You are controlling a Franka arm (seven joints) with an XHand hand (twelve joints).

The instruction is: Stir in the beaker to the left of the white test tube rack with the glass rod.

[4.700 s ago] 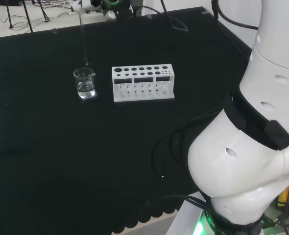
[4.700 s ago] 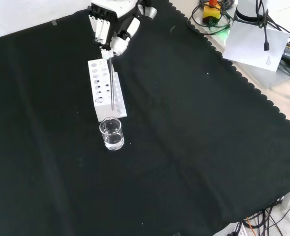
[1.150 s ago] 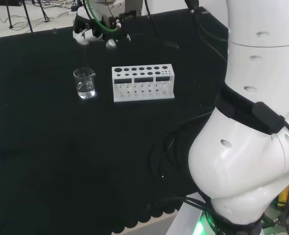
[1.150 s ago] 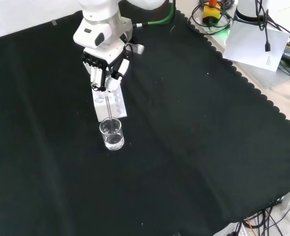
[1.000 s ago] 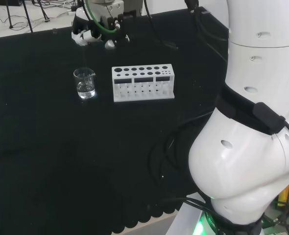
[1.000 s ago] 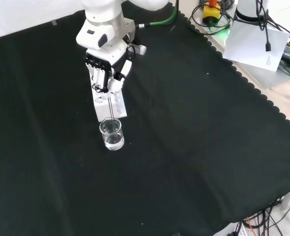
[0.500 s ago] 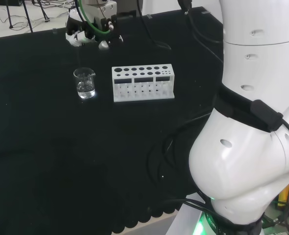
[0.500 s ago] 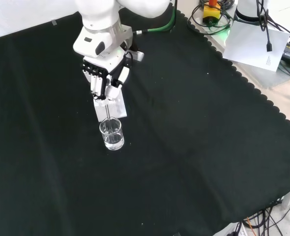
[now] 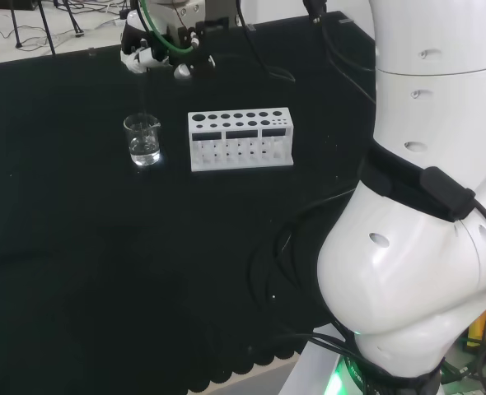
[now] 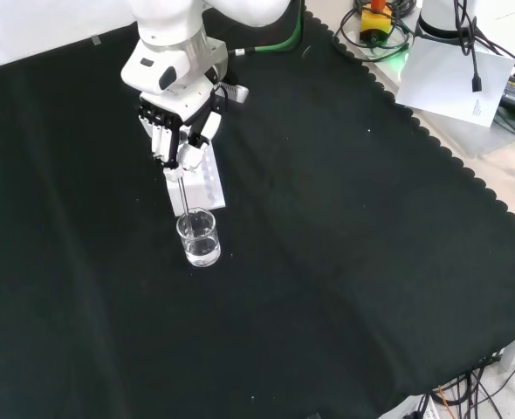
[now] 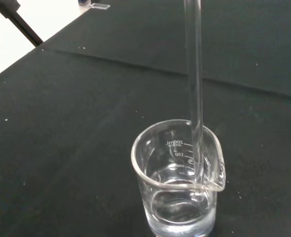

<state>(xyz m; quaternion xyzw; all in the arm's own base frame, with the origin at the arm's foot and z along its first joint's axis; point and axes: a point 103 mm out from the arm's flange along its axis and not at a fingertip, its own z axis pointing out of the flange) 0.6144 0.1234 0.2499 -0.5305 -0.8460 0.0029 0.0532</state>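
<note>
— Black cloth (image 10: pixel 345 262) covered the whole bench, didn't it? What stood on it?

— Most of it. In the head view a clear beaker (image 9: pixel 143 138) stood just left of the white test tube rack (image 9: pixel 241 138), the two near each other but apart. In the front view the same beaker (image 10: pixel 197 237) sat directly below the rack (image 10: pixel 203 183), almost at its end.

— And the hand?

— It hung above the rack's near end in the front view, the hand (image 10: pixel 177 131) pointing down with its fingers (image 10: pixel 163 138) curled around the top of the glass rod (image 10: pixel 184 194). In the head view the hand (image 9: pixel 154 51) was above and behind the beaker.

— Where did the rod end?

— The wrist view showed that best: the rod (image 11: pixel 194 89) ran down nearly upright and passed inside the beaker (image 11: pixel 177 182), close to the wall by the spout (whether it touched the glass there I couldn't tell). Its lower end reached toward the clear liquid (image 11: pixel 182 215) filling the bottom part of the vessel.

— Anything past the cloth?

— A white sheet of paper (image 10: pixel 454 74) and some cables lay beyond the cloth's scalloped edge at the front view's upper right.
</note>
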